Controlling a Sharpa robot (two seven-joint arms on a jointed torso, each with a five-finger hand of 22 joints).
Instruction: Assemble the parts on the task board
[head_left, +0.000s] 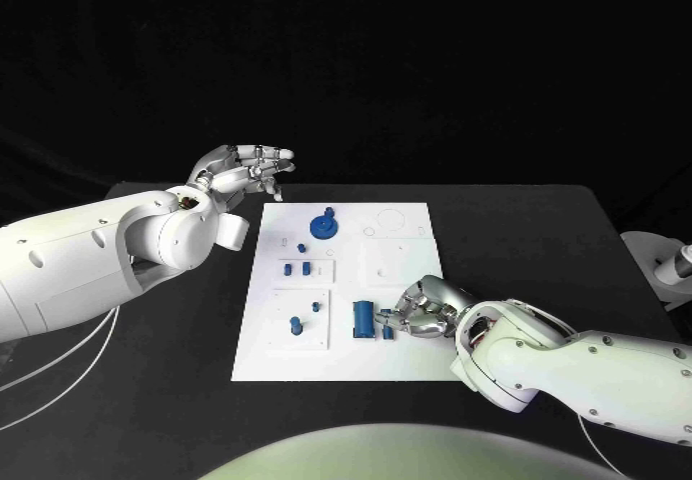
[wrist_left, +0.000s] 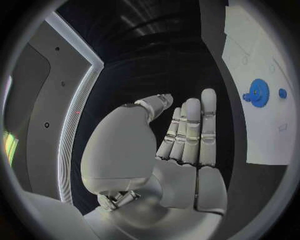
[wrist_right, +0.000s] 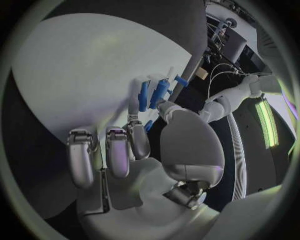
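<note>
The white task board (head_left: 389, 350) lies mid-table. On it are a blue gear (head_left: 326, 226), a few small blue pegs (head_left: 297, 268), a blue part (head_left: 296, 325) and a blue cylinder (head_left: 362, 317) lying on its side. My right hand (head_left: 428, 310) hovers over the board's near right part, just right of the cylinder, and pinches a small blue peg (head_left: 388, 327) between thumb and finger; the right wrist view shows that peg (wrist_right: 149, 125) at the fingertips (wrist_right: 139, 131), with the cylinder (wrist_right: 159, 92) beyond. My left hand (head_left: 245, 168) hovers past the board's far left corner, fingers slightly curled and close together, holding nothing.
A white device (head_left: 663, 262) stands at the table's right edge. In the left wrist view the board (wrist_left: 262, 135) and the gear (wrist_left: 256, 92) lie off to one side of the flat palm (wrist_left: 181, 165). Bare black table surrounds the board.
</note>
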